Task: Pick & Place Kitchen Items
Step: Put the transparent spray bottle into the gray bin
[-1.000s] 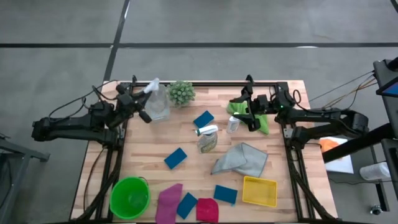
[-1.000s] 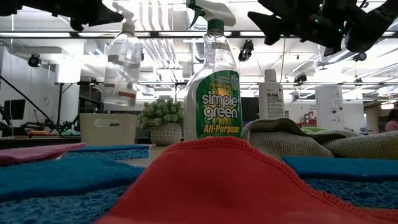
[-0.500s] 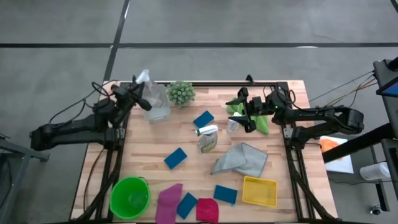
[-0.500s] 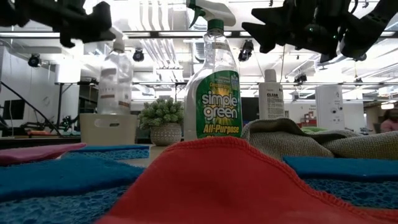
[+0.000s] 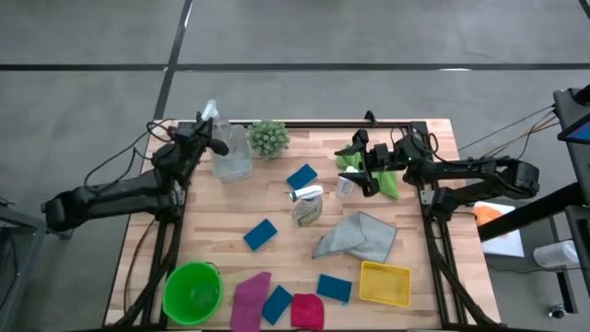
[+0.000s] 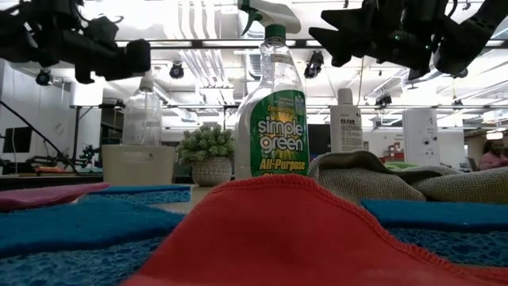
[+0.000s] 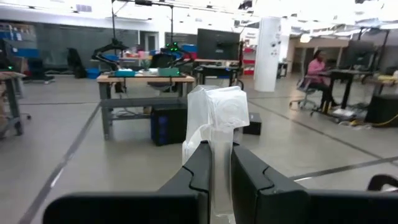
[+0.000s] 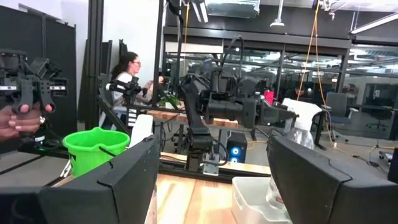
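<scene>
**Clear Spray Bottle Gripped Beside the Plant**

A clear spray bottle [image 5: 229, 152] is being held by its neck in the clenched left gripper [image 5: 208, 138], upright, just left of the small spiky plant [image 5: 268, 137] at the table's [image 5: 277, 203] far edge. In the left wrist view, the bottle's white trigger head [image 7: 217, 115] is being pinched between the dark fingers [image 7: 189, 171]. The right gripper [image 5: 362, 171] is being kept spread wide, grasping nothing, well right of the plant, above a small white-capped bottle [image 5: 345, 184] and beside a green cloth [image 5: 387, 180]. Blue sponges [image 5: 260, 234] and a grey cloth [image 5: 358, 237] are lying nearer the front.
</scene>
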Motion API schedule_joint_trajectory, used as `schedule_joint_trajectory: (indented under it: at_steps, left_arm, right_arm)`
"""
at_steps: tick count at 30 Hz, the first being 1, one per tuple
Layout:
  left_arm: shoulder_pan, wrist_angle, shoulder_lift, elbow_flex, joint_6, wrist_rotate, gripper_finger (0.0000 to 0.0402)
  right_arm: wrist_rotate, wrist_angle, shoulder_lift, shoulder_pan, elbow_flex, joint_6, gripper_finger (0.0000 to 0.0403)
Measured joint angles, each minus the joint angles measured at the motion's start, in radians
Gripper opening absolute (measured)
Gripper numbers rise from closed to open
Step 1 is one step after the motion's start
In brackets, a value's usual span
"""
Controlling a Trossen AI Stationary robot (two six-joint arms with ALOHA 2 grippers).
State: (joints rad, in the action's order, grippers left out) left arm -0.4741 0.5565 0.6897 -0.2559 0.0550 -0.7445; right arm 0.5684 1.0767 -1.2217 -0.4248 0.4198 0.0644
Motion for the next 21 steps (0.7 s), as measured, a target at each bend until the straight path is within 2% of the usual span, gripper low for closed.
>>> schedule_joint_trajectory:
  at_steps: [10, 19, 21]
  left_arm:
    - [-0.05, 0.156, 0.175, 0.0, 0.046, 0.004, 0.0026]
    - [-0.056, 0.166, 0.257, 0.0, 0.008, 0.004, 0.0026]
    - [-0.056, 0.168, 0.261, -0.001, -0.007, 0.004, 0.0037]
  right_arm:
    - [0.0, 0.0, 0.0, 0.0, 0.0, -0.005, 0.029]
    - [0.001, 0.0, 0.0, 0.002, 0.0, -0.005, 0.029]
    - [0.001, 0.0, 0.0, 0.002, 0.0, -0.005, 0.029]
